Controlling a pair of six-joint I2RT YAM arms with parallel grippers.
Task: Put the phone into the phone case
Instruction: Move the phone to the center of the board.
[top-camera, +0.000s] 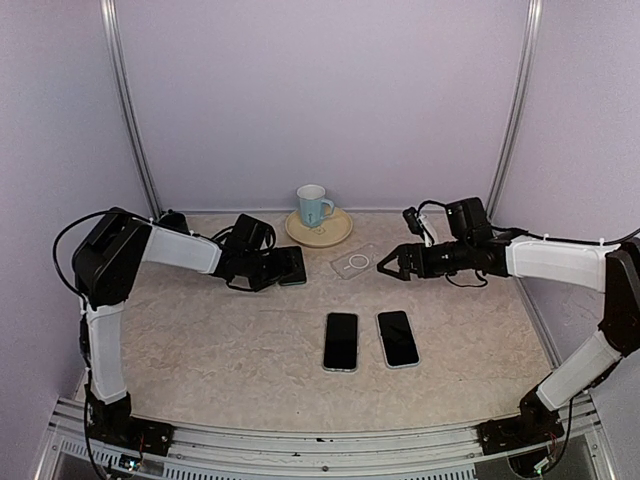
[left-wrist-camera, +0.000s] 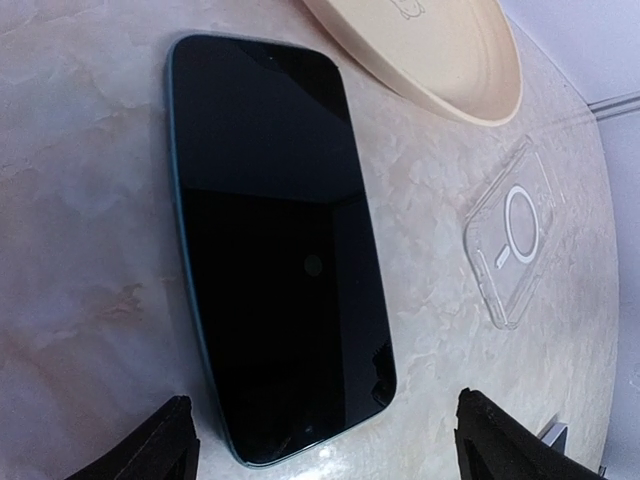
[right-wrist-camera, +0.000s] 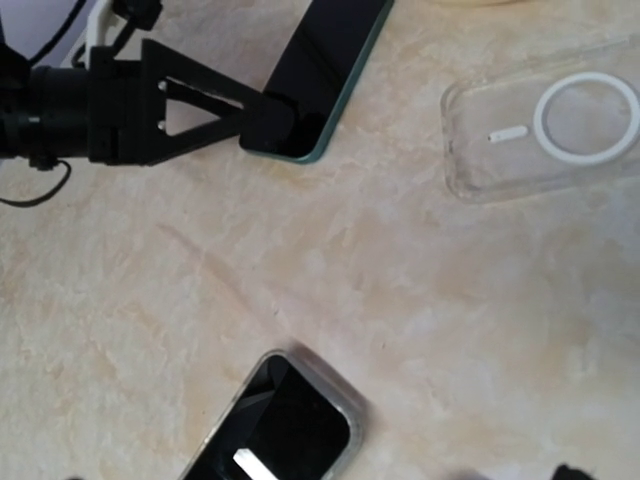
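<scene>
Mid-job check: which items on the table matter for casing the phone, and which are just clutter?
Job: green-edged phone at the left hand, likely the one; clear case.
Lying about: centre-left phone; centre-right phone; mug; plate under it.

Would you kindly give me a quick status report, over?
Left gripper open, flanking phone; right gripper open by case. Phone flat, uncased. Nothing between them.

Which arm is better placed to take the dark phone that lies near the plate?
The left arm. Its open jaws stand on either side of the dark phone at its end. The right arm has its jaws by the clear case, apart from that phone.
</scene>
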